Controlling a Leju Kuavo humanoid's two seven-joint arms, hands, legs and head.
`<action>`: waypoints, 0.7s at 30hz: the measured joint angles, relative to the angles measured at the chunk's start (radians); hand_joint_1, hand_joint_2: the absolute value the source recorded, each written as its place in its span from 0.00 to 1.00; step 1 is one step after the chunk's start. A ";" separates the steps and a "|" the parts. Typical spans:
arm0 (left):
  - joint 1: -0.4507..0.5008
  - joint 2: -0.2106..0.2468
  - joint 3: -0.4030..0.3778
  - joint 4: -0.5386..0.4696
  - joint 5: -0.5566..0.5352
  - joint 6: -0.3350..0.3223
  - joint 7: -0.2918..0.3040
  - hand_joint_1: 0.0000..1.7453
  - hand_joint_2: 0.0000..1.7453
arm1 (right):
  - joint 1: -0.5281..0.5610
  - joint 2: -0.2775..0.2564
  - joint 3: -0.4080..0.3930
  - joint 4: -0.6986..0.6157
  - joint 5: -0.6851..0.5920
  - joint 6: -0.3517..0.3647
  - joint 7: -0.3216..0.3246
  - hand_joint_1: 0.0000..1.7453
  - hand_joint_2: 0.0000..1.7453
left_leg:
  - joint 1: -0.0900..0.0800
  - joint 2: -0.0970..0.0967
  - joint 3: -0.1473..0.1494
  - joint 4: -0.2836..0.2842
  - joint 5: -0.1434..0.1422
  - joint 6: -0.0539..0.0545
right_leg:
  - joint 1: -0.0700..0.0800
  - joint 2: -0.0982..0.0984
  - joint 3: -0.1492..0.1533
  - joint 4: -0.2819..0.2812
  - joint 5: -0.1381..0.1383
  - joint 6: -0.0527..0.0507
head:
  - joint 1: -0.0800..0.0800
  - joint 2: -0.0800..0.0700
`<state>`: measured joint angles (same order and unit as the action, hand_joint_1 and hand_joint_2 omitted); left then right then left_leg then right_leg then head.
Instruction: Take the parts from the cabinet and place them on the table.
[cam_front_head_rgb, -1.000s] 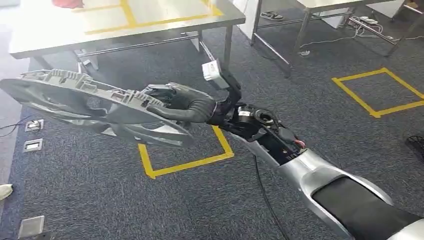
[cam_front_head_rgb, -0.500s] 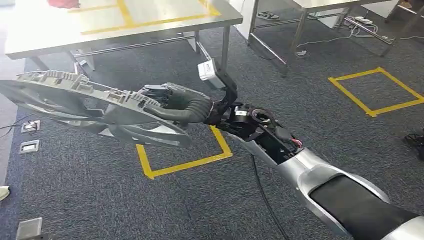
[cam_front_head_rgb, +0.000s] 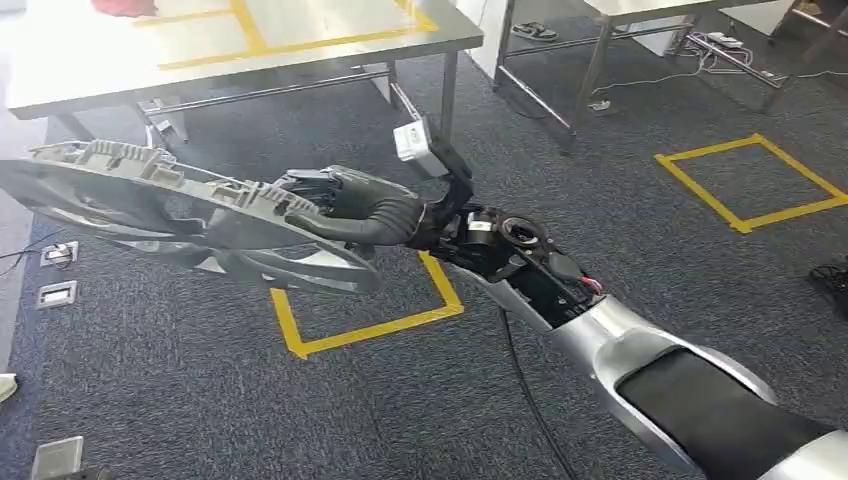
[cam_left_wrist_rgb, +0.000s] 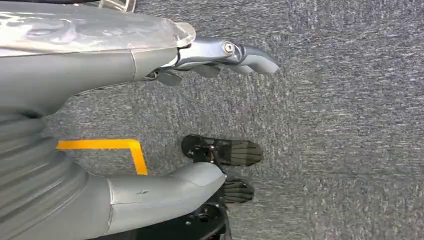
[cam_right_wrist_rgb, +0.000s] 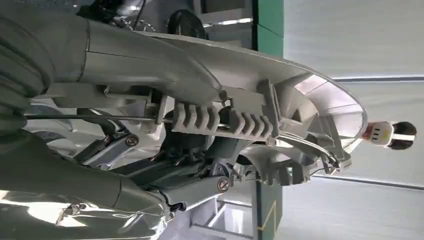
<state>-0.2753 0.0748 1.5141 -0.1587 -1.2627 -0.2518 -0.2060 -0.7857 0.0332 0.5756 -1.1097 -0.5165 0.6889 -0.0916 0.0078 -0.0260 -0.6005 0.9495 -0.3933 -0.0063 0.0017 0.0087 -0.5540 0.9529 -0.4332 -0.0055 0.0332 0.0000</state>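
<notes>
A large grey plastic part (cam_front_head_rgb: 150, 200), a ribbed, lamp-like housing with a shiny reflector, hangs in the air over the carpet. My right hand (cam_front_head_rgb: 350, 205) grips it at one end, with the arm stretched out to the left. The right wrist view shows the same part (cam_right_wrist_rgb: 280, 115) up close, with my right hand (cam_right_wrist_rgb: 145, 55) wrapped over its toothed clips. The steel table (cam_front_head_rgb: 100, 80), marked with yellow tape, stands just beyond the part. My left hand (cam_left_wrist_rgb: 100, 75) hangs over the carpet with its fingers apart and holds nothing.
A yellow tape square (cam_front_head_rgb: 370, 320) lies on the carpet under the arm, and another tape square (cam_front_head_rgb: 750, 180) is at the right. A second table frame (cam_front_head_rgb: 600, 40) stands at the back right. Floor sockets (cam_front_head_rgb: 55, 290) and a dark cable (cam_front_head_rgb: 530, 390) lie on the carpet.
The whole picture has shifted slightly, so the camera moved. The part stays in my right hand, held the same way.
</notes>
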 joint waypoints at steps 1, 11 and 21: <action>0.000 0.000 0.000 0.000 0.000 0.000 0.000 0.00 1.00 | 0.000 0.000 0.000 0.001 0.000 0.000 0.000 1.00 1.00 | 0.000 0.000 0.000 0.000 0.000 0.000 | 0.000 0.000 0.000 0.000 0.000 0.000 | 0.000 0.000; 0.000 0.000 0.000 0.000 -0.003 -0.003 0.002 0.00 1.00 | 0.000 0.000 0.000 0.001 0.000 0.000 0.005 1.00 1.00 | 0.000 0.000 0.000 0.000 0.000 0.000 | 0.000 0.000 0.000 0.000 0.000 0.000 | 0.000 0.000; -0.001 0.003 0.000 0.000 -0.005 -0.003 0.002 0.00 1.00 | 0.000 0.000 -0.001 0.001 -0.002 0.000 0.008 1.00 1.00 | -0.004 -0.001 0.000 0.002 -0.006 0.016 | -0.006 0.000 0.004 -0.010 0.003 0.009 | -0.002 0.000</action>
<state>-0.2761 0.0775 1.5141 -0.1587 -1.2673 -0.2544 -0.2045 -0.7859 0.0332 0.5749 -1.1090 -0.5184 0.6886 -0.0839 0.0038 -0.0265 -0.6009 0.9515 -0.3990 0.0101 -0.0043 0.0086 -0.5503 0.9426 -0.4306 0.0033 0.0313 0.0000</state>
